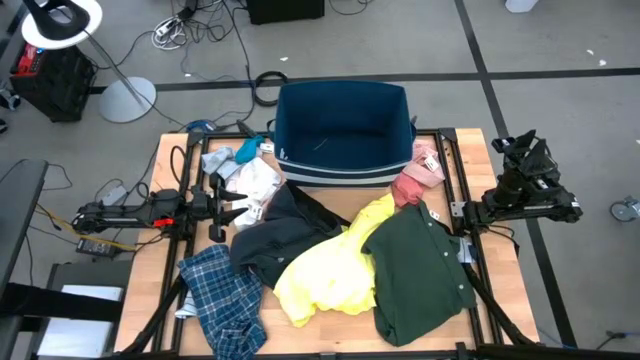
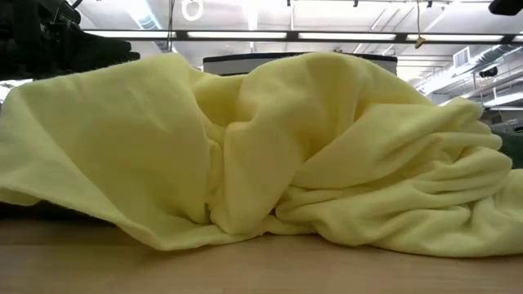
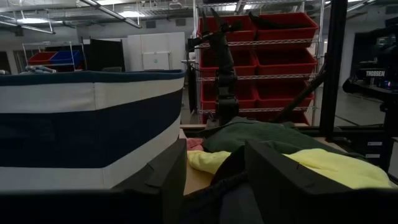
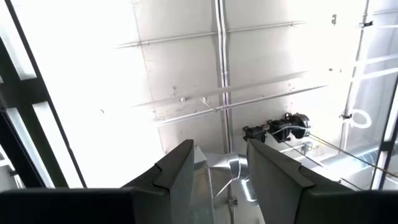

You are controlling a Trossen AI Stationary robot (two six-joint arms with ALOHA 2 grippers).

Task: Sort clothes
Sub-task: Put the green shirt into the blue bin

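Clothes (image 1: 330, 265) heaped across desk (image 1: 160, 230) near navy bin (image 1: 343, 130). Left gripper (image 1: 228, 212) spread, raised at pile's left edge. Right gripper (image 1: 520, 145) spread, raised off desk's right side, empty.

We are looking into a lab or workshop, not a home. A wooden table (image 1: 150, 250) is sitting on a grey concrete floor with dark tape lines, and loose cables (image 1: 190, 25) are trailing beside a ring lamp (image 1: 62, 22). Past the left gripper (image 3: 214, 180), wire shelving is carrying red storage bins (image 3: 280, 46), with white cabinets (image 3: 155, 53) farther back. Past the right gripper (image 4: 219, 174), bare ceiling pipes (image 4: 217, 74) are running overhead.
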